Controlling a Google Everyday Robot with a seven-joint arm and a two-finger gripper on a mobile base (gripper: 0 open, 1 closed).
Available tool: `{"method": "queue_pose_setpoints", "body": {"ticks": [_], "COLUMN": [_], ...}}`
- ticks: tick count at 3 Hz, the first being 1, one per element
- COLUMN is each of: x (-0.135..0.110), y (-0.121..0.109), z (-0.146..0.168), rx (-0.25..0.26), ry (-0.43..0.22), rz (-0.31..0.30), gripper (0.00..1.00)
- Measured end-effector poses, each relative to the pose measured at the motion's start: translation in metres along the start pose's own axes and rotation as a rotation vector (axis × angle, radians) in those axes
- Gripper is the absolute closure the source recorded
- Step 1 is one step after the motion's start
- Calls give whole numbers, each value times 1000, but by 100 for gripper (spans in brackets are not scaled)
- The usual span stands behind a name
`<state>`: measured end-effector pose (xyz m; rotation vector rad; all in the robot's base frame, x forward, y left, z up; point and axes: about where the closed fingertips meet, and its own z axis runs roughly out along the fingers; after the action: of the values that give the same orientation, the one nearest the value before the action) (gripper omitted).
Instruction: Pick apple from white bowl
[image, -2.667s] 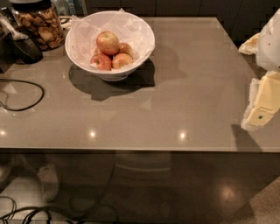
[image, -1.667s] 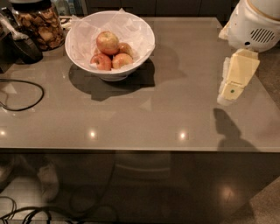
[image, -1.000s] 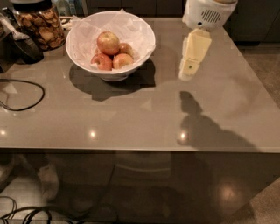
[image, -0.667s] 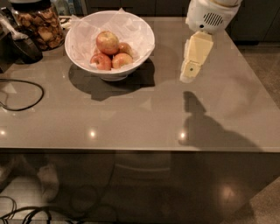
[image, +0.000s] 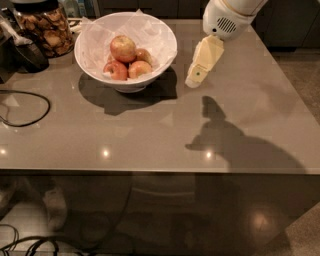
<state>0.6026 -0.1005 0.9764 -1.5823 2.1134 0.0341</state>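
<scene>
The white bowl (image: 95, 62), lined with crinkled white paper, stands at the back left of the grey table. The apple (image: 123, 48), the largest one with a red-orange blush and pale yellow patches, lies on top of several smaller apples in it. A smaller dark red apple (image: 116, 70) lies at the front. My gripper (image: 196, 77) hangs from the white arm (image: 227, 17) just right of the bowl, above the table and about level with the bowl's rim. It holds nothing.
A glass jar of brown snacks (image: 44, 30) stands at the back left, next to a dark object (image: 22, 55). A black cable (image: 25, 107) loops on the table's left side. The table's front edge (image: 150, 172) runs across the middle of the view.
The arm has come in from the right edge of the table and moved left, bringing the gripper close to the right side of the bowl. The apples have not moved.
</scene>
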Motion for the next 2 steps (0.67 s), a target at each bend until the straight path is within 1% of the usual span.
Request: {"method": "queue_pose_setpoints", "body": {"ticks": [1, 2], "x": [-18, -20], "y": [-5, -5], "z": [12, 12], "rx": [-14, -4], "ry": [-26, -69], "rz": [-33, -21], "gripper": [0, 0]}}
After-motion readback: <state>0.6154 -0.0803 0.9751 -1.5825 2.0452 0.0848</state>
